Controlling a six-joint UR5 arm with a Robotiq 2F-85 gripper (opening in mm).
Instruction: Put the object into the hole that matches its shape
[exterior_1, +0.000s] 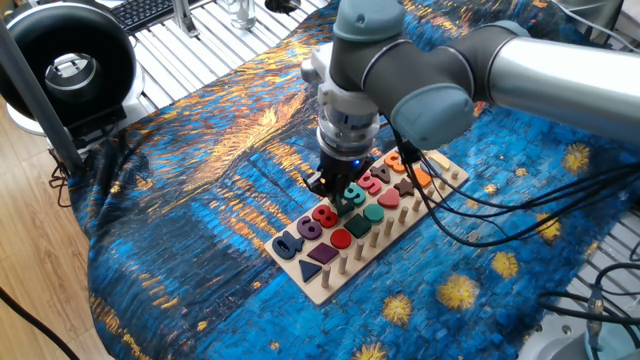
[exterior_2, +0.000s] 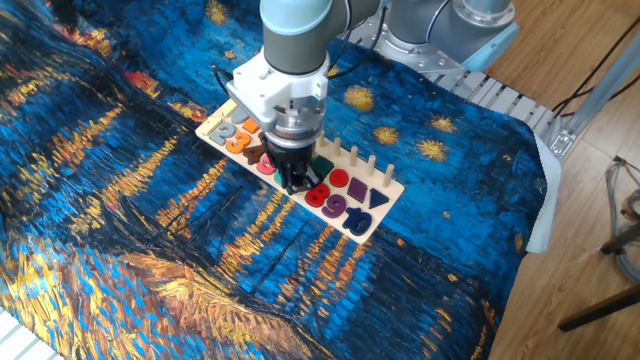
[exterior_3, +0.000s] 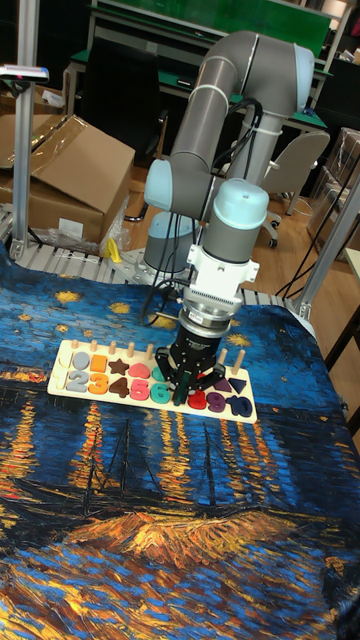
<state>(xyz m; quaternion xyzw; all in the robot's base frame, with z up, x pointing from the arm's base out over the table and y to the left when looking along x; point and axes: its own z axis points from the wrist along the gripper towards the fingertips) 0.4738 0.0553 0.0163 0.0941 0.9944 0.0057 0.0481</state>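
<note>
The long light-wood puzzle board (exterior_1: 322, 287) (exterior_2: 391, 186) (exterior_3: 58, 384) lies on the blue patterned cloth. My gripper (exterior_1: 339, 198) (exterior_2: 296, 184) (exterior_3: 187, 393) stands upright over the board's number row, between the teal number (exterior_1: 352, 191) and the red number (exterior_1: 323, 214) (exterior_2: 317, 195). Its fingers are closed on a small dark piece, the object (exterior_1: 341, 202), held right at the board's surface. The hole lies under the fingers and is hidden. The navy number piece (exterior_1: 288, 244) (exterior_2: 357, 221) sits at the board's end, and the dark green square block (exterior_2: 321, 167) just behind the gripper.
Wooden pegs (exterior_1: 371, 238) line the board's far row. Black cables (exterior_1: 480, 205) hang from the arm over the board's right end. A black round device (exterior_1: 70, 60) stands at the back left, and a cardboard box (exterior_3: 70, 170) behind the table.
</note>
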